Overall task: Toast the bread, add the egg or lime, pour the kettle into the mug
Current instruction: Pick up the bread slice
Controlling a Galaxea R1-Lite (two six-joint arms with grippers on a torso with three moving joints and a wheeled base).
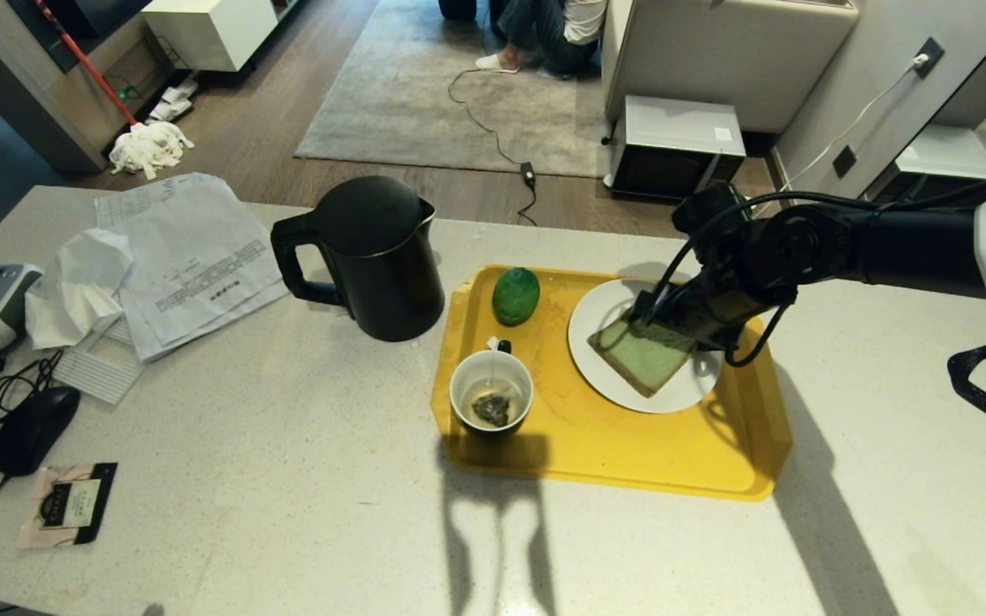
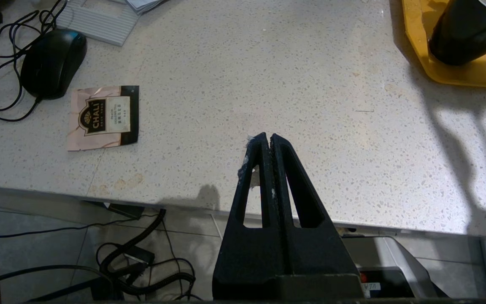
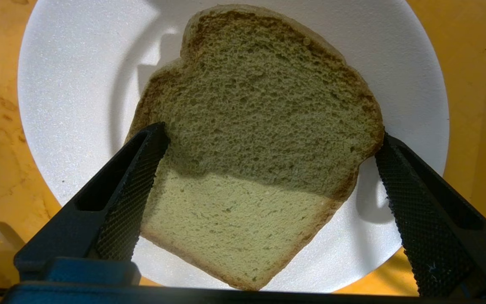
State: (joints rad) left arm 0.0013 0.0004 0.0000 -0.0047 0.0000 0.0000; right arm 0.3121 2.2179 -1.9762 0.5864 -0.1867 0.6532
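On a speckled table [image 1: 288,479], we bring our right gripper [image 3: 268,169] down over the bread [image 1: 643,358], its fingers [image 3: 133,185] spread wide to either side of the slice. One finger overlaps the crust edge and the other stands just at the opposite corner; nothing is gripped. The pale green slice lies flat on a white plate [image 1: 604,376] at the right of a yellow tray [image 1: 630,462], presumably set there so that it can be straddled from above. Whether we are about to take it or have just set it down, we cannot say from this moment alone.

The lime [image 1: 515,295] sits on the same tray beside the plate, and the mug [image 1: 491,395], a tea bag lying inside it, stands at the tray's near left corner. The kettle [image 1: 369,257] waits upright just off the tray, handle turned away from it, within reach for pouring.

Our left gripper [image 2: 268,141] hangs parked over the table's near edge, fingers clenched on nothing. No egg is visible. A seated person is partly visible on the floor beyond.
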